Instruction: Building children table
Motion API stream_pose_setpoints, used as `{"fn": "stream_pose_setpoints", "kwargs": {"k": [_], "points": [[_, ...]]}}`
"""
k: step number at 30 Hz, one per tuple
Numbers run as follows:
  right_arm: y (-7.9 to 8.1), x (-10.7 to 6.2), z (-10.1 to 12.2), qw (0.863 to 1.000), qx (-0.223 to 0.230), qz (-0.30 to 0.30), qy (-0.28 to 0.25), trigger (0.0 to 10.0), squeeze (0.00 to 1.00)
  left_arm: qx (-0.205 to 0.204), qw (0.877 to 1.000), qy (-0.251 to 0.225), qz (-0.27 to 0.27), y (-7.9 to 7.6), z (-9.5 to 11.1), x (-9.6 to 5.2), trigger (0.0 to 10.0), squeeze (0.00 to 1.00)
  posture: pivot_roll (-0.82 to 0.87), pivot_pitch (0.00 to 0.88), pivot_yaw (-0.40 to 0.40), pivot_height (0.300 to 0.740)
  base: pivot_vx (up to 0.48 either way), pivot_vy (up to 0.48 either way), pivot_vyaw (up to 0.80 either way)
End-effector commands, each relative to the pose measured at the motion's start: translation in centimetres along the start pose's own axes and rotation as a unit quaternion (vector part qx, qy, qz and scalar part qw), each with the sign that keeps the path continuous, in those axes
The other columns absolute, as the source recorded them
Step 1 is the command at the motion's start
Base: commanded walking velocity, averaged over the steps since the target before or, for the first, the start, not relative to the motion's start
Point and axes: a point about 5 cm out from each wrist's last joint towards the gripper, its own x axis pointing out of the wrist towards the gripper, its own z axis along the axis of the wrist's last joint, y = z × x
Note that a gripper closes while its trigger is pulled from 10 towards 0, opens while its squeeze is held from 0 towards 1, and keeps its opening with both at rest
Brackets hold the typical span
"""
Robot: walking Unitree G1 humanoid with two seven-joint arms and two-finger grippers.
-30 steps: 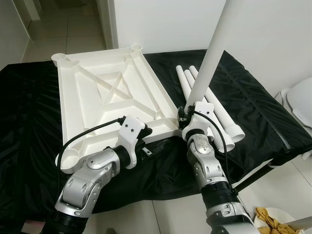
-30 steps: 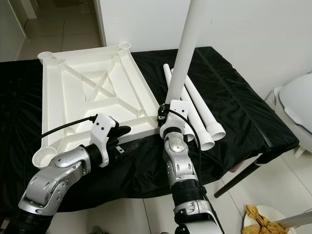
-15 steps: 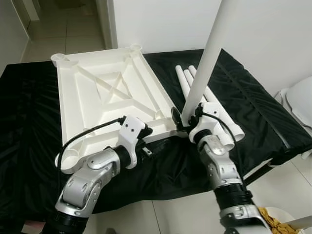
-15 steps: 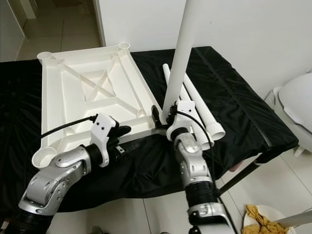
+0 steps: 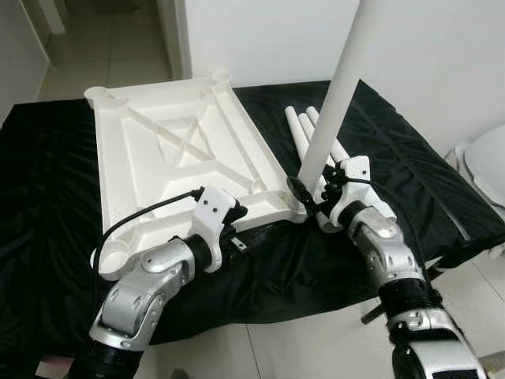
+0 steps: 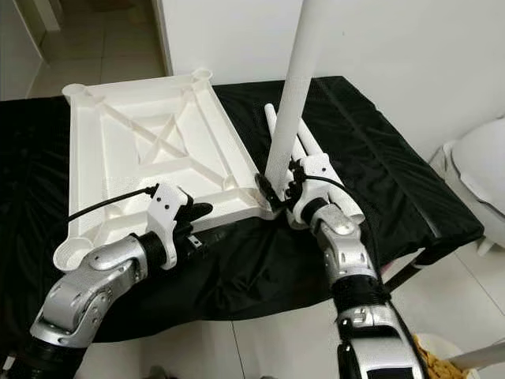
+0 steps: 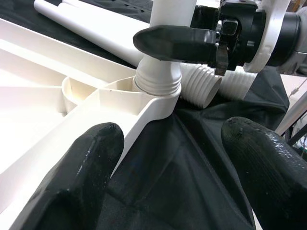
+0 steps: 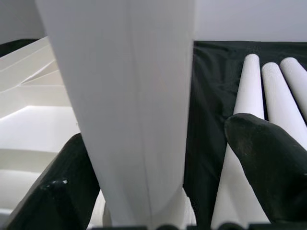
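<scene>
Your white plastic tabletop [image 5: 170, 158] lies upside down on the worktop [image 5: 410, 158], which is draped in crinkled black cloth. Its underside is moulded into ribs that cross in an X, with a round socket at each corner. One smooth white leg [image 5: 335, 99] stands upright in the near right corner socket [image 7: 156, 93]; in the left wrist view you can see its ribbed, threaded collar seated at the socket's rim.

Your right gripper [image 5: 309, 193] sits at the base of that leg, with one black finger [image 8: 62, 191] on either side of the tube. Whether they press on it or merely bracket it cannot be told.

Your left gripper [image 7: 184, 158] hovers just in front of the same corner, its rounded black fingers spread apart over the cloth, holding nothing.

Three more legs [image 5: 312, 130], plain white tubes with threaded ends, lie side by side on the cloth just right of the tabletop.
</scene>
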Motion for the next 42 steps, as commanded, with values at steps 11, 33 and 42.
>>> {"fn": "stream_pose_setpoints", "kwargs": {"k": [11,33,42], "points": [[0.2,1.4,-1.1,0.994,0.017,0.098,0.041,10.0,0.0,0.006,1.0,-0.003,0.0,0.2,0.3,0.2,10.0,0.0,-0.03,0.024,-0.01,0.74,0.0,0.0,0.0],[0.5,0.7,-2.3,0.991,0.025,0.121,0.043,10.0,0.0,0.003,1.0,-0.003,-0.004,0.0,0.3,0.3,10.0,0.0,-0.04,0.037,-0.003,0.74,0.0,0.0,0.0],[1.2,1.2,-2.0,0.998,0.03,0.054,0.033,10.0,0.0,0.001,1.0,-0.002,-0.006,-0.2,0.2,0.2,10.0,0.0,-0.04,0.046,-0.008,0.74,0.0,0.0,0.0]]}}
